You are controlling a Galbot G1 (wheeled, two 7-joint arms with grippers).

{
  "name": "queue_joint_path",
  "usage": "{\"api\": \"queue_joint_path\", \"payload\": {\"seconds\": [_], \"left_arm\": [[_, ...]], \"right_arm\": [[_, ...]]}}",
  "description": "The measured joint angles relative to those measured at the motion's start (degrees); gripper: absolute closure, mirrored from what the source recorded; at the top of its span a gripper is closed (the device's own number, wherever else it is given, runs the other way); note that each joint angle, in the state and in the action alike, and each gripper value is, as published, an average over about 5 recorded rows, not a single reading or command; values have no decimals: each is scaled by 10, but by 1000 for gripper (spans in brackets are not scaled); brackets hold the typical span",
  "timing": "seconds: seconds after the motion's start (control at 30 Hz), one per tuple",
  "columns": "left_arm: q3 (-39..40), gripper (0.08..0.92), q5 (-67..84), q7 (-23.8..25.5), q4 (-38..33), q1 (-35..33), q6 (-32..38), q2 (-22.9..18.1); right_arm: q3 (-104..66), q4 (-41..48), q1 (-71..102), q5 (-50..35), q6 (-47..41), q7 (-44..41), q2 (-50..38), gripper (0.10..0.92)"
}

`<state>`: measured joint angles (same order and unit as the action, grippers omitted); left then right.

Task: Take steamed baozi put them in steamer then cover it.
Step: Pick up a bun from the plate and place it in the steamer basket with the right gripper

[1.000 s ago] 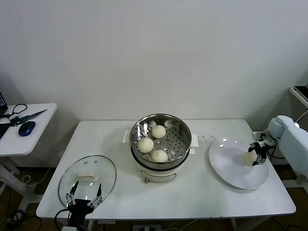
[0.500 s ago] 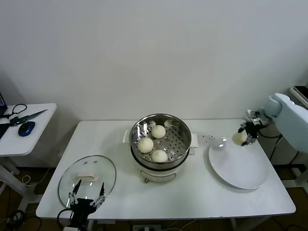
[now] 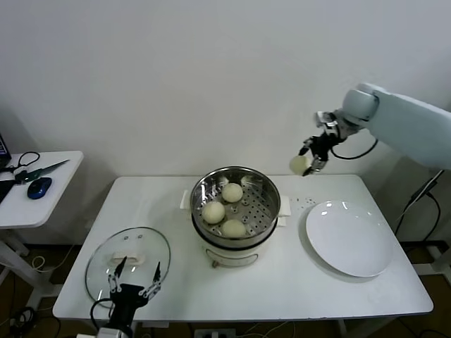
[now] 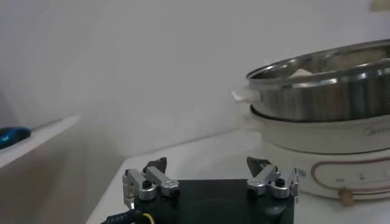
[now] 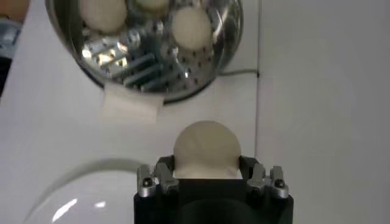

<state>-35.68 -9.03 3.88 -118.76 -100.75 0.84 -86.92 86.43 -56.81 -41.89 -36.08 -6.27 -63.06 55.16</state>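
Note:
The steel steamer point(image 3: 262, 184) stands on its white pot base at the table's middle and holds three baozi point(image 3: 213, 211). My right gripper point(image 3: 308, 159) is shut on the fourth baozi point(image 3: 299, 164) and holds it in the air, to the right of and above the steamer; in the right wrist view the bun point(image 5: 206, 148) sits between the fingers with the steamer point(image 5: 228, 24) beyond. The glass cover point(image 3: 128, 263) lies flat at the table's front left. My left gripper point(image 3: 134, 283) is open and empty at the cover's near edge; the left wrist view shows it point(image 4: 210, 173) low over the table.
A flat white plate point(image 3: 349, 238) lies bare at the table's right. A side table point(image 3: 32, 201) at far left carries a mouse, scissors and cables. A white wall stands close behind the table.
My right gripper has lifted the baozi off the white plate and carried it up and left towards the steamer. The left gripper has shifted slightly by the cover.

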Motion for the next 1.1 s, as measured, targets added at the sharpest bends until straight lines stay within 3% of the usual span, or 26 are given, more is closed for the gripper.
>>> {"api": "queue_joint_path", "payload": {"seconds": [0.43, 1.1], "left_arm": [[2, 177, 2, 0, 1, -1, 4, 8], [-7, 177, 11, 1, 15, 8, 2, 13]], "right_arm": [[119, -78, -49, -119, -61, 74, 85, 347], [158, -61, 7, -124, -80, 101, 163, 334]]}}
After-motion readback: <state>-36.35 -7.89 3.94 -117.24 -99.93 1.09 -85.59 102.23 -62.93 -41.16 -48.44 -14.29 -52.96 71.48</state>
